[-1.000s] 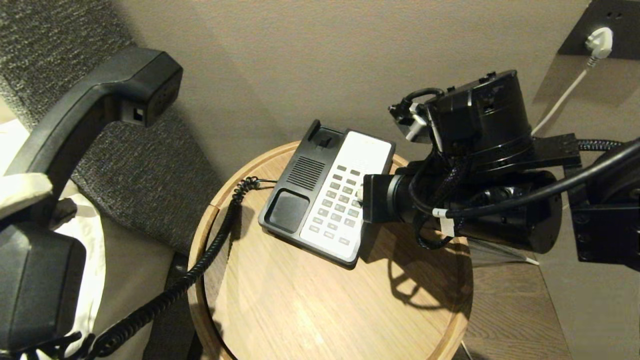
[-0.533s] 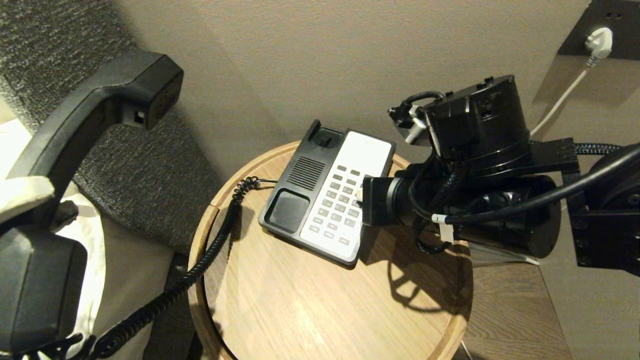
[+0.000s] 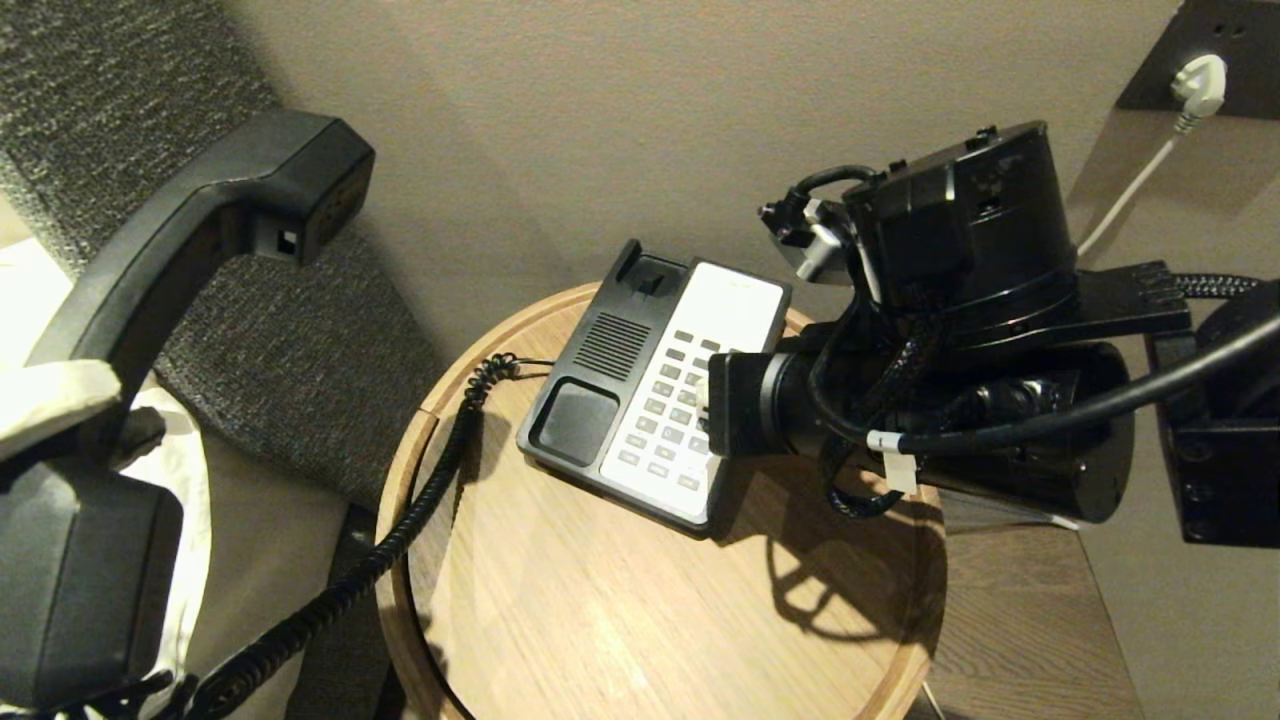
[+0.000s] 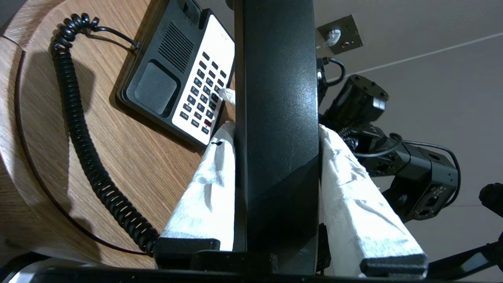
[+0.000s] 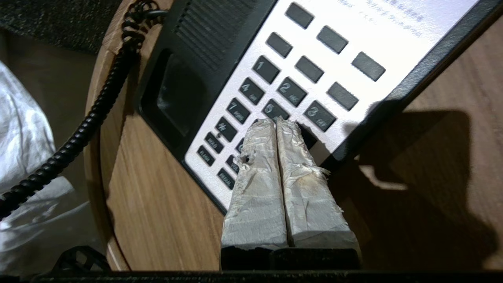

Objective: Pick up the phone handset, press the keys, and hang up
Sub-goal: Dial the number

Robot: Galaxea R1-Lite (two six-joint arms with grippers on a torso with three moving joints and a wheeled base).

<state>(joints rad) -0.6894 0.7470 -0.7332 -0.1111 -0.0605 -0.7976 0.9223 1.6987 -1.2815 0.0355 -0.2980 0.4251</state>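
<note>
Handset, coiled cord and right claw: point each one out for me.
handset [image 3: 190, 215], head view, middle of its black shaft.
coiled cord [image 4: 76, 122], left wrist view, mid-run on the table.
right claw [image 5: 275, 122], right wrist view, wrapped tips over the keys.

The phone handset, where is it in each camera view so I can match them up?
Head view: phone handset raised at far left, off the round table.
Left wrist view: handset upright at centre, clamped by the left gripper.
Right wrist view: not in it.
Shared landmark: phone base.

Left gripper [image 4: 275, 165] fingers [image 4: 208, 184] clamp phone handset [image 4: 277, 98].
</note>
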